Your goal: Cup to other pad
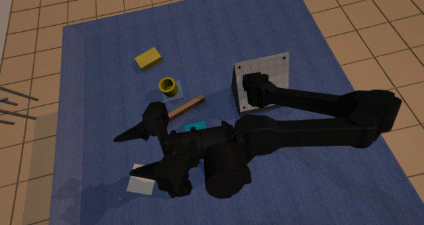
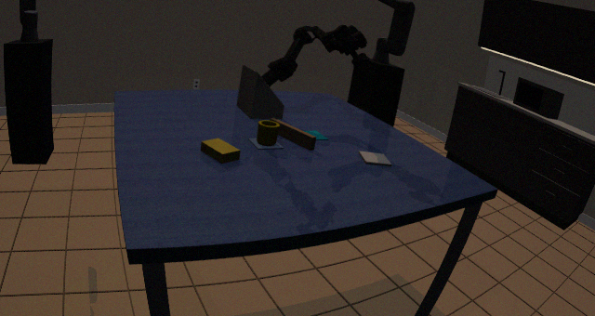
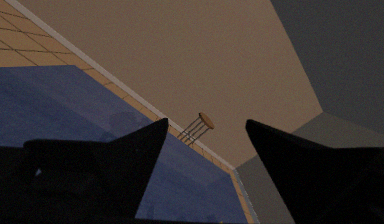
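Observation:
A yellow cup (image 1: 169, 86) (image 2: 268, 132) stands upright on a pale pad (image 1: 177, 96) (image 2: 278, 146) near the middle of the blue table (image 1: 232, 26) (image 2: 209, 204). I cannot see inside it for marbles. The other pad (image 1: 140, 185) (image 2: 375, 158), white, lies bare nearer the table's front. My gripper (image 1: 122, 157) (image 3: 206, 122) is open and empty. It hangs high above the table, between the two pads in the top view, well clear of the cup. The wrist view looks out over the table edge and shows neither the cup nor a pad.
A yellow block (image 1: 148, 58) (image 2: 220, 150) lies beyond the cup. A wooden bar (image 1: 187, 107) (image 2: 295, 134) lies right beside the cup's pad, with a teal patch (image 1: 195, 126) (image 2: 318, 135) past it. The arm's grey base (image 1: 265, 66) (image 2: 256, 98) stands at the back.

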You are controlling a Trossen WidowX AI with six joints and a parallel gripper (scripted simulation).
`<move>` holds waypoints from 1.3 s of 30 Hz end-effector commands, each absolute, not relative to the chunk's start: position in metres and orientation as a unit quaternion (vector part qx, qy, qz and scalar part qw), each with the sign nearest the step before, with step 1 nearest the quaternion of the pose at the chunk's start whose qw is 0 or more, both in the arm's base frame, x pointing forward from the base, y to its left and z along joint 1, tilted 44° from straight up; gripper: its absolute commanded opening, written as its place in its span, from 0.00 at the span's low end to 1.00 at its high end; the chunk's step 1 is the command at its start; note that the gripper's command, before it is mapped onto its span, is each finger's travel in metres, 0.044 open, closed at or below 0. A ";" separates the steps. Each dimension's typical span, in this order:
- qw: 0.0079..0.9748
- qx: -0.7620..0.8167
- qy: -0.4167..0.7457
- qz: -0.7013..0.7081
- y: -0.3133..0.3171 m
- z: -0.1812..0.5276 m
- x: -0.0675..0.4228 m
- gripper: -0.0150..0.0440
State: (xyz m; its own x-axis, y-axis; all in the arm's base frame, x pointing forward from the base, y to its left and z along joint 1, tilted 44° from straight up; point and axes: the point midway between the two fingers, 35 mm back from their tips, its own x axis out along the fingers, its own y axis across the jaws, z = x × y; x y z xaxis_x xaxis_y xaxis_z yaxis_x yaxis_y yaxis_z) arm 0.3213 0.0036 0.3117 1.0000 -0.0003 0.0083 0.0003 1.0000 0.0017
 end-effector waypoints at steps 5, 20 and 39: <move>0.998 -0.024 0.063 0.002 -0.002 0.281 0.341 0.71; 0.838 -0.236 0.421 0.255 -0.030 0.070 0.368 0.54; 0.688 -0.132 0.416 0.580 -0.042 -0.057 0.310 0.54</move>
